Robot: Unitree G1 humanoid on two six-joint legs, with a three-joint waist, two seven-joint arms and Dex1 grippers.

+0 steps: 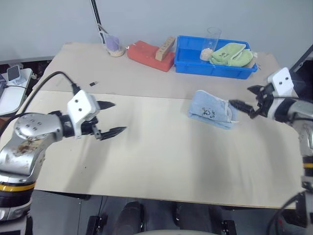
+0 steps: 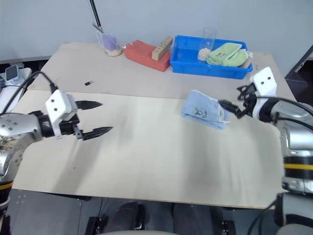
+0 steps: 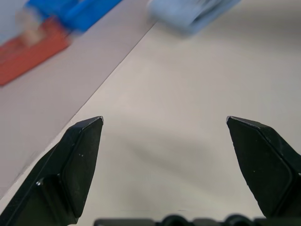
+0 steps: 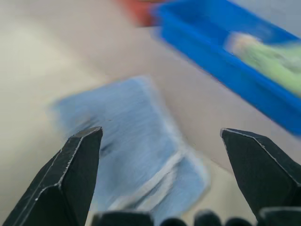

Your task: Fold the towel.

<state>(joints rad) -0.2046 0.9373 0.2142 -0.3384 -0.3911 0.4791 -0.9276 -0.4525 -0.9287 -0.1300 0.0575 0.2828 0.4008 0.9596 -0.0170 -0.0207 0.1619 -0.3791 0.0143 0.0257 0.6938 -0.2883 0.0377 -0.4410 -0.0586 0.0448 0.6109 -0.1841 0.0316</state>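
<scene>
Left gripper (image 1: 110, 118): fingers spread, holding nothing, over bare worktop (image 1: 161, 166) well left of the towel (image 1: 211, 110). Towel sits right of centre as a compact folded bundle, dark mark up, free of both grippers. Right gripper (image 1: 247, 99): fingers released, tips well above the worktop, clear of the bundle. Looks folded; I'd back off level with the tips already clear of the hem. Blue bin (image 1: 188, 66) close behind; near side is open.
</scene>
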